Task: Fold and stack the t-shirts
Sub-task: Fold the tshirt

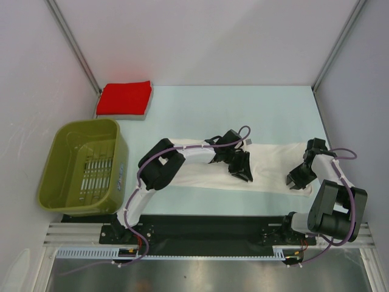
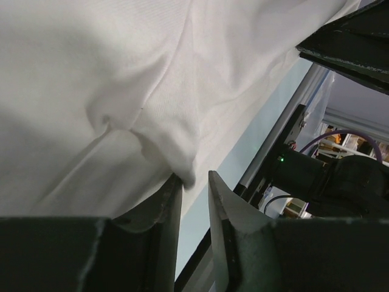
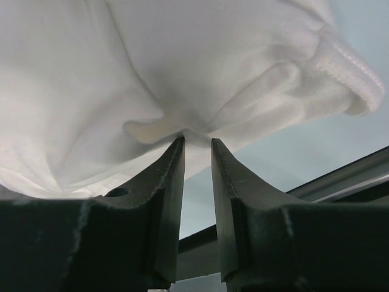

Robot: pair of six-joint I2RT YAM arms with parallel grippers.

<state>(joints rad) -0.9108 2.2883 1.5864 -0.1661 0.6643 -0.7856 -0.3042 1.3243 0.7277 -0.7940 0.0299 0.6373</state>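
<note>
The white t-shirt [image 1: 273,161] lies as a long, narrow band across the middle of the bench [image 1: 231,109], running from left to right in front of the arm bases. The cloth is creased and gathered where the tools meet it.

The left tool [image 1: 244,172] sits on the near edge of the band, about midway along it. In the left wrist view its fingers [image 2: 167,207] stand close together with only a narrow slot between them. A lobe of white cloth hangs into that slot at the tips, and folds radiate from that point. The left tool is closing on the white t-shirt.

The right tool [image 1: 295,181] sits at the right end of the band, also at the near edge. In the right wrist view its fingers [image 3: 170,176] are part open, with a small fold of the white cloth at the tips.

The red t-shirt [image 1: 124,97] lies folded flat at the far left corner of the bench, well apart from both tools.

An olive-green basket [image 1: 58,143] stands at the left edge, between the red t-shirt and the near rail.
</note>
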